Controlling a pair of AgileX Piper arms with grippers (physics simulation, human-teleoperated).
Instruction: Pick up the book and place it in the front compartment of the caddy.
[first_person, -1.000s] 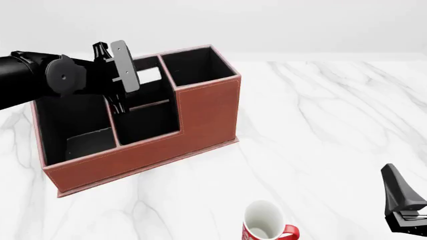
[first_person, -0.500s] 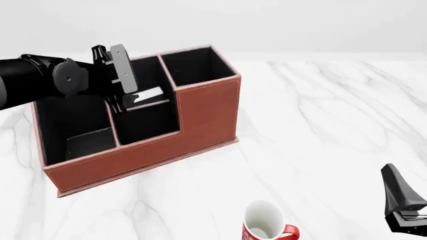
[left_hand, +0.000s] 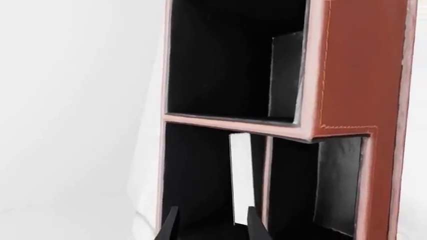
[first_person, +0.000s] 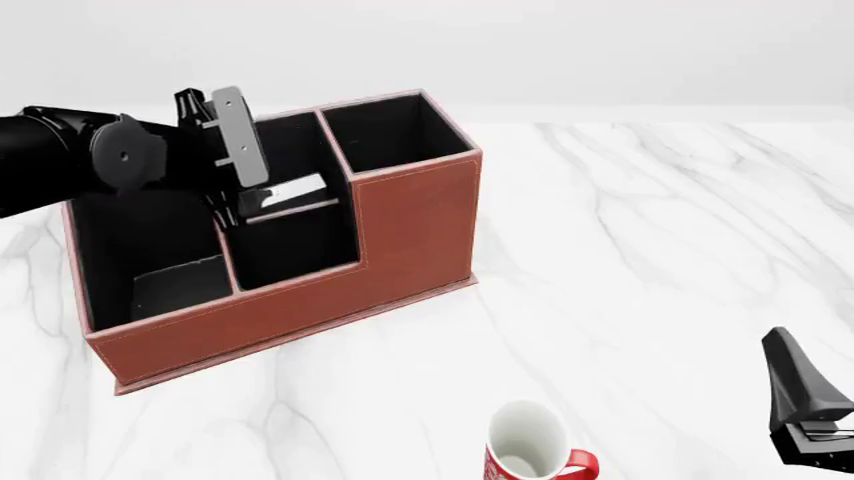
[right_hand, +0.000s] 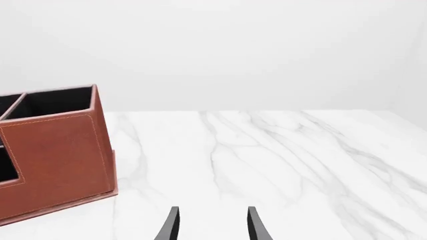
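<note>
1. L gripper (first_person: 248, 203) hangs over caddy (first_person: 400, 235), at the middle pockets. Fingers (left_hand: 168, 228) apart in the wrist view, nothing between them.
2. Book (first_person: 296, 192) sits just ahead of the L fingertips, clear of both fingers. Stands on edge, tilted, inside the caddy.
3. Wrist view: book's white page edge (left_hand: 240, 177) lies just beside the thin partition (left_hand: 267, 185), on the deeper-pocket side. Front compartment (first_person: 294, 245) is across that partition. Front view agrees: book looks to be behind the low divider, not in the front pocket. Exact contact w/ partition: cannot tell.
4. Wide pocket (first_person: 147, 250) lies to the L gripper's left side; tall rear-corner pocket (first_person: 394, 130) off to its right.
5. R gripper (first_person: 817, 445) low at the table's near right edge, well apart from caddy. Fingers (right_hand: 254, 225) apart, empty, over bare marble table (right_hand: 280, 165). Caddy corner (right_hand: 57, 160) ahead and to that gripper's left.
6. Mug (first_person: 531, 455), red & white, upright, on the table to the left of the R gripper, near it, not touching.
</note>
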